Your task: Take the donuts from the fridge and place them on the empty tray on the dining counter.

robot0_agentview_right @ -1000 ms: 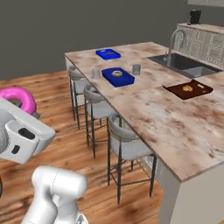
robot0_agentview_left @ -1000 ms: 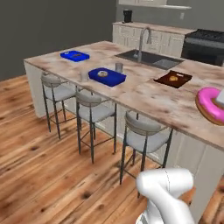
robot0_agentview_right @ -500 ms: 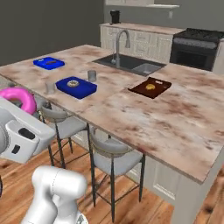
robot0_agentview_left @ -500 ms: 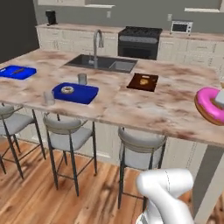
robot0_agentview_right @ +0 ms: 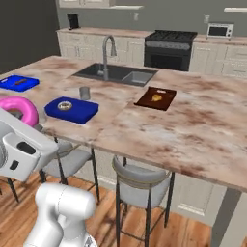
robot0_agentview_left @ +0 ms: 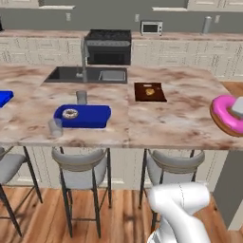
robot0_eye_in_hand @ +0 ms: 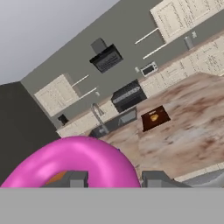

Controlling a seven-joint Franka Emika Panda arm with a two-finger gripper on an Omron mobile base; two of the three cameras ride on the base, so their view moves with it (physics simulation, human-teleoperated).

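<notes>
My gripper (robot0_eye_in_hand: 113, 178) is shut on the pink donut (robot0_eye_in_hand: 74, 159), whose ring arches between the two fingertips (robot0_eye_in_hand: 77, 178) in the hand view. The same pink donut (robot0_agentview_left: 227, 114) hangs at the right edge of the left base view and at the left, as pink donut (robot0_agentview_right: 19, 107), in the right base view. The white-iced donut (robot0_agentview_left: 70, 113) lies in the deep blue tray (robot0_agentview_left: 90, 116) on the dining counter (robot0_agentview_left: 166, 118), well to the left of the held one. From the right base camera, the tray (robot0_agentview_right: 79, 112) sits near the counter's (robot0_agentview_right: 193, 125) front edge. The fridge is out of view.
A dark brown tray (robot0_agentview_left: 150, 91) with a small item lies mid-counter. The sink (robot0_agentview_left: 88, 74) with its tap is behind the blue tray, and two glasses (robot0_agentview_left: 81, 97) stand by it. A flatter blue tray (robot0_agentview_right: 18, 82) is far left. Grey stools (robot0_agentview_left: 80, 163) line the front edge.
The whole picture has swung: the base turned and now faces the counter's long edge squarely, closer in. The pink donut stays in the shut gripper.
</notes>
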